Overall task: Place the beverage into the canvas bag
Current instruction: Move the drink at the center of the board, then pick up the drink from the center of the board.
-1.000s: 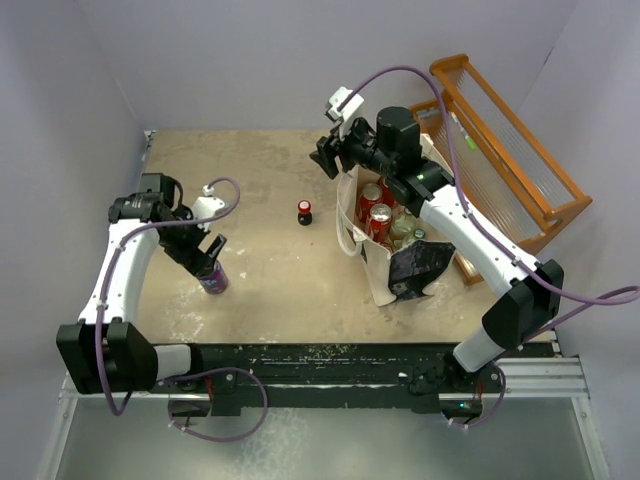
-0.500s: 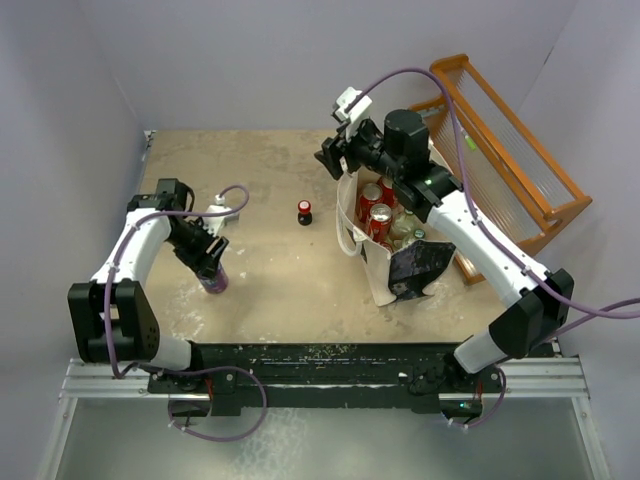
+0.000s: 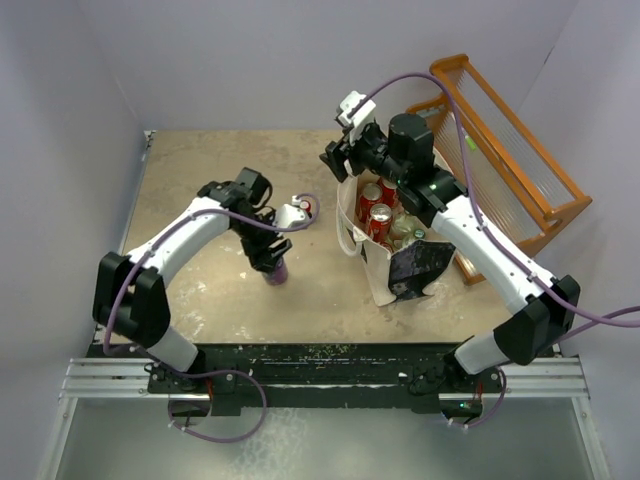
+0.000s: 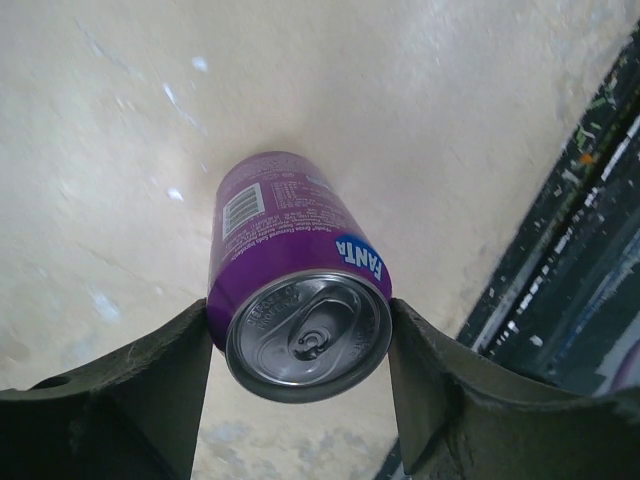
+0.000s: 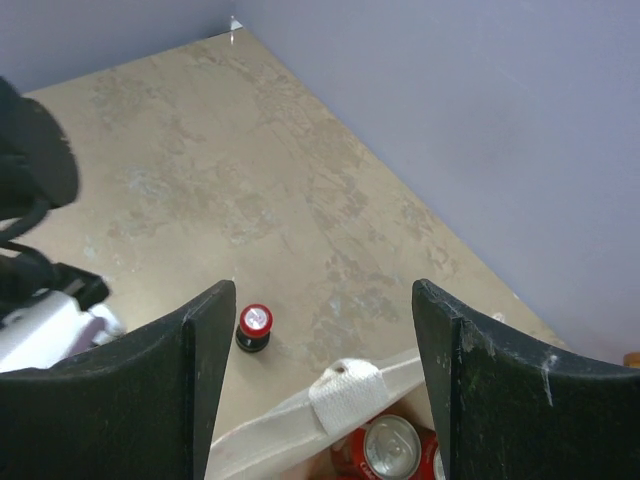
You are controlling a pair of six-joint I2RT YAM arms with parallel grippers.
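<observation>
Purple Fanta can (image 3: 276,272) is clamped in the left gripper (image 4: 300,345) near centre frame, well apart from the canvas bag (image 3: 377,272) to its right; carrying over and release remain

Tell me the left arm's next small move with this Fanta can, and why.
Probably let go of it and leave it standing on the table, short of the canvas bag. The left gripper is shut on the purple Fanta can, low by the table, left of the bag, whose open mouth already shows red cans.
</observation>
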